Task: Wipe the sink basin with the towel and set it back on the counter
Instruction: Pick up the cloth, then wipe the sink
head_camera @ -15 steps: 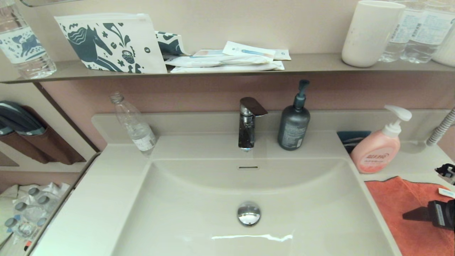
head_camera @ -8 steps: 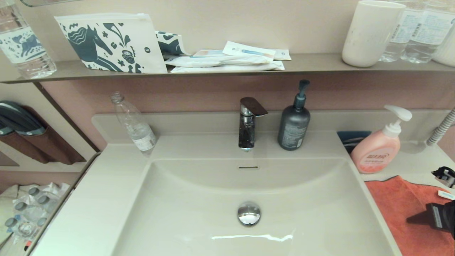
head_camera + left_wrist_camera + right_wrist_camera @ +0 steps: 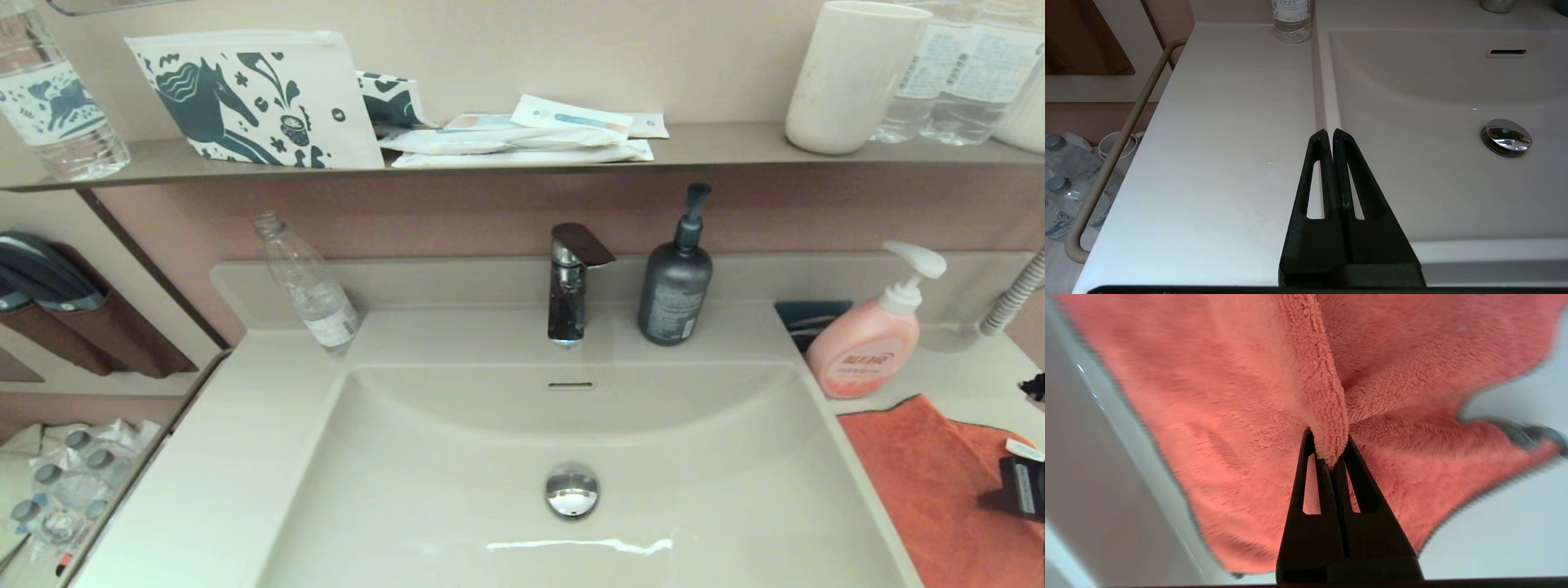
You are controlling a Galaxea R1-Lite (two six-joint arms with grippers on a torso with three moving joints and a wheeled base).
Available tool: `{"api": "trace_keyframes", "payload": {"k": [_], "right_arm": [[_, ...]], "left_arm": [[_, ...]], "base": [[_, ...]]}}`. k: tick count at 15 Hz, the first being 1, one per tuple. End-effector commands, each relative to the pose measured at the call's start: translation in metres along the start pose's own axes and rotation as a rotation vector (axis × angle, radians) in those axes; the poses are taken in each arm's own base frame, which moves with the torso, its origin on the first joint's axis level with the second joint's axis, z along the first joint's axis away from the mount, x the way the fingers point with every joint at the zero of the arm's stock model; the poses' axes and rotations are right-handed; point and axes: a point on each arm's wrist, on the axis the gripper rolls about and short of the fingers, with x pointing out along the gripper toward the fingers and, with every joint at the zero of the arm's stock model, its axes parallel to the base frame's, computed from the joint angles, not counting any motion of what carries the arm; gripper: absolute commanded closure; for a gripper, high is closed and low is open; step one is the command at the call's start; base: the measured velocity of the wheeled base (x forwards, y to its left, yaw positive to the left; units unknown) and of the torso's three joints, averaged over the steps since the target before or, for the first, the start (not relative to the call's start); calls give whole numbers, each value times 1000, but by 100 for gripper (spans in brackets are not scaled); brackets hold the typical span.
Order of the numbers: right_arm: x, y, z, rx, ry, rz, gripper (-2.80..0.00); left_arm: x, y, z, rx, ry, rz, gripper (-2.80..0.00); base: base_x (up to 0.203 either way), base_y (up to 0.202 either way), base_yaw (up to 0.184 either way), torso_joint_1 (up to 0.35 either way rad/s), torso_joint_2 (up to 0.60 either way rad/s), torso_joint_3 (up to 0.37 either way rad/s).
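The orange-coral towel (image 3: 914,482) lies on the counter (image 3: 955,384) to the right of the sink basin (image 3: 457,474). My right gripper (image 3: 1014,492) is at the view's right edge, low over the towel. In the right wrist view the right gripper (image 3: 1328,437) is shut on a raised fold of the towel (image 3: 1241,416), which spreads out around it. My left gripper (image 3: 1329,132) is shut and holds nothing. It hovers over the left counter (image 3: 1220,143) beside the basin's rim. The chrome drain stopper (image 3: 571,490) sits in the bare basin.
A faucet (image 3: 571,282) and a dark pump bottle (image 3: 674,286) stand behind the basin. A pink soap bottle (image 3: 865,343) is just behind the towel. A clear bottle (image 3: 310,294) stands at the back left, and a rail (image 3: 1114,151) runs along the counter's left edge.
My right gripper has slid to the right, almost out of the head view. The towel's far corner has shifted a little with it. The left arm is unchanged.
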Motion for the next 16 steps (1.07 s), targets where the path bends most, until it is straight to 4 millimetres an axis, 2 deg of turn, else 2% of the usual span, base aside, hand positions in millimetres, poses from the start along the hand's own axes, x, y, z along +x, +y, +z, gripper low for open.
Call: {"api": "trace_keyframes", "payload": {"k": [1,4,9,16], "right_arm": [[-20,-2,4,5,-74,-18,0],[-47,4,5,9,-83,-14,0],[-111,30,1,-19,-104,79,0],[-154,89,-3,-4,-117,304,0]], "left_arm": [[0,0,0,-1,0,-1,0],[0,0,0,-1,0,-1,0],[0,0,0,-1,1,-1,0],[0,0,0,-1,1,-1,0]], "base": [[0,0,0,0,0,0],[0,0,0,0,0,0],[0,0,0,0,0,0],[0,0,0,0,0,0]]}}
